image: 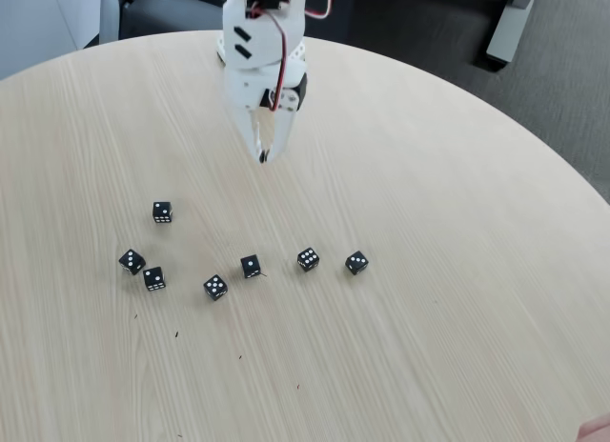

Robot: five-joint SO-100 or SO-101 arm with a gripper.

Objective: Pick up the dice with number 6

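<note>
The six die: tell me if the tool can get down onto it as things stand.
Probably yes. The tool hangs shut above bare table, and the six die sits apart from its neighbours, top face uncovered.

You see a round table (429, 175) of pale wood-look laminate, fine-grained, smooth and matt with a soft sheen. The pincer (266, 154) looks like white plastic, smooth and slightly glossy. The dice with number 6 (308, 259) looks like hard black plastic, faintly shiny, with flat white pips. The floor (562, 99) looks like dark, matt carpet.
</note>
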